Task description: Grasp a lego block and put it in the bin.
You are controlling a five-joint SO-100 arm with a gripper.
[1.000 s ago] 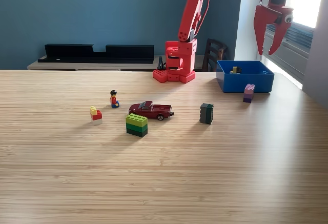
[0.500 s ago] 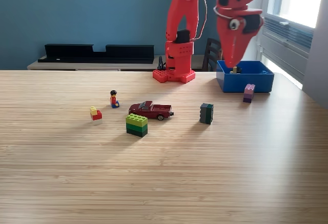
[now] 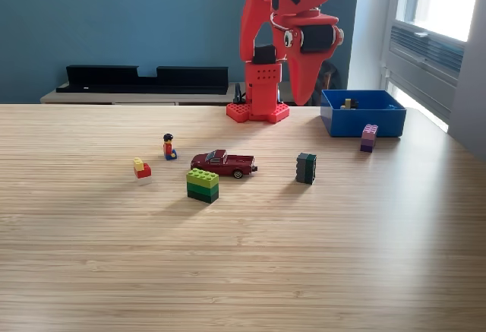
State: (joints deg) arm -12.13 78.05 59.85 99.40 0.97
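The red robot arm's hand (image 3: 304, 98) hangs high at the far side of the wooden tabletop (image 3: 243, 256), pointing down just in front of the arm's base, and its jaws look closed to a single point with nothing between them. To do the next pick well, I would choose one block, open the jaws wide before coming down, square them across the block's flat sides and descend straight, so that the neighbouring toys are not knocked. The dark green lego block (image 3: 306, 168) is the closest candidate: it stands upright nearer the camera than the hand and well out in front of it. The lime-and-dark-green stacked block (image 3: 203, 184) lies further left and nearer, just beside the dark red toy car (image 3: 224, 162), which makes it the more awkward approach. The low-walled blue plastic bin (image 3: 363, 113) sits at the far right, to the right of the hand, with a small purple block (image 3: 368, 137) touching or just beside its near wall.
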